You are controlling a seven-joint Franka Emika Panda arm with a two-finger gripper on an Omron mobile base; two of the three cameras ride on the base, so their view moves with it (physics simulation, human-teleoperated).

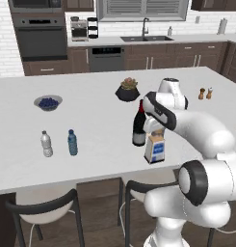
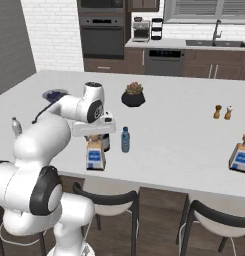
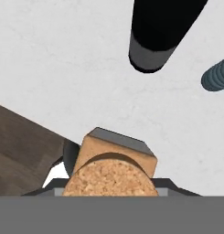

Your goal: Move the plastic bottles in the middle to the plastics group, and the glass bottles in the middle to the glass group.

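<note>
Hand view: the pincer (image 3: pixel 111 191) is sitting straight over the cork top of the squarish bottle (image 3: pixel 114 162), its jaws flanking the tan neck; the fingertips are lying under the bottom edge, so I cannot tell whether they are pinching the neck or merely straddling it. The bottle's base is resting on the counter (image 3: pixel 49 68) directly below the pincer, close to the counter's near edge.

Beyond the pincer, just ahead, the wine bottle (image 3: pixel 159 32) is standing upright, and past it to one side the blue plastic bottle (image 3: pixel 217 75) is standing.

Left base view: the pincer (image 1: pixel 157 131) is hanging over the squarish bottle (image 1: pixel 154 147), with the wine bottle (image 1: pixel 139 124) just beside it. Well off to the pincer's left, the plastics group (image 1: pixel 59 143) is standing apart.

Right base view: another squarish bottle (image 2: pixel 241 156), probably the glass group, is standing well off to the pincer's right.

Risks, as judged:
- A grip on the smooth neck alone is letting the heavy body swing or slip.
- The wine bottle is so near that any sideways carry is risking a knock and topple.
- The counter edge is close; a dropped bottle is likely going over.
</note>
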